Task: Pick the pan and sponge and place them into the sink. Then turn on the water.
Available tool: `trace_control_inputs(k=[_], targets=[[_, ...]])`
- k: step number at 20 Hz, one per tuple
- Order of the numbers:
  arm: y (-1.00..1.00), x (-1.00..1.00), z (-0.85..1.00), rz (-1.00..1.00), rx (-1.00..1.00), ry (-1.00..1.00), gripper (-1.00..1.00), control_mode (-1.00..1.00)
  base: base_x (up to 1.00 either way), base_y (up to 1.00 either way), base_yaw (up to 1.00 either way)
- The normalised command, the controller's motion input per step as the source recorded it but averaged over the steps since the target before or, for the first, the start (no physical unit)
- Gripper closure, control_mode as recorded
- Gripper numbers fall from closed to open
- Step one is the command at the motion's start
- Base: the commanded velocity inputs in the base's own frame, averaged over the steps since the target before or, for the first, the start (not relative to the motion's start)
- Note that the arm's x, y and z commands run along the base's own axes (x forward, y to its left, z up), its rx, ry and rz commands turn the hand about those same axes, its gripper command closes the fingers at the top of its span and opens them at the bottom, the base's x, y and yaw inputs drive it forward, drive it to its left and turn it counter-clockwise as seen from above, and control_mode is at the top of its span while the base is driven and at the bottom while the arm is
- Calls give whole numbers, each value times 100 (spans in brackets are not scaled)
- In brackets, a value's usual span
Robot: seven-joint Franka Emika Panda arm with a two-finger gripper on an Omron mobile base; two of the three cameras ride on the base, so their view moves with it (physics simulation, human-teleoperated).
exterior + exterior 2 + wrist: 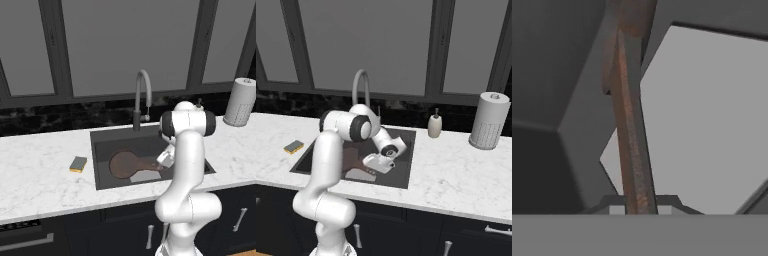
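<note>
The pan point(123, 164) lies inside the sink point(100, 145), near the middle of the left base view, its round dark reddish bowl toward the left of the basin and its brown handle running right toward the arm. The gripper point(164, 161) reaches down into the sink at the handle's far end, and its jaws are closed narrow on that handle. In the hand view the handle point(631, 130) runs as a long rusty-brown bar from the bottom centre up to the top of the frame, passing straight between the fingertips at the bottom edge, with the lighter grey square of the sink floor point(707, 115) behind it on the right.

In the right base view the gripper point(377, 162) sits low in the basin toward its right side, and the arm hides most of the pan.

The sponge point(78, 164) rests on the white marble table point(35, 175) just left of the sink's rim, apart from the pan. The tap point(142, 95) arches over the back of the sink. A paper towel roll point(240, 101) stands at the upper right of the left base view, and a small soap bottle point(434, 125) stands behind the sink's right corner in the right base view
</note>
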Motion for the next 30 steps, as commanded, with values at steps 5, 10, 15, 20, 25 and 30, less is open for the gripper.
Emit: trace_control_inputs(k=[5,10,15,20,25,30], targets=[[0,31,-56,0,0,0,100,-100,0,0,0],[3,25,-53,0,0,-4,100,-100,0,0,0],[14,8,-38,0,-1,-11,100,-100,0,0,0],[29,1,-23,0,-9,-20,-100,-100,0,0,0],[18,4,-1,0,-9,-25,-100,-100,0,0,0],[4,21,1,0,-6,-21,-100,-100,0,0,0]])
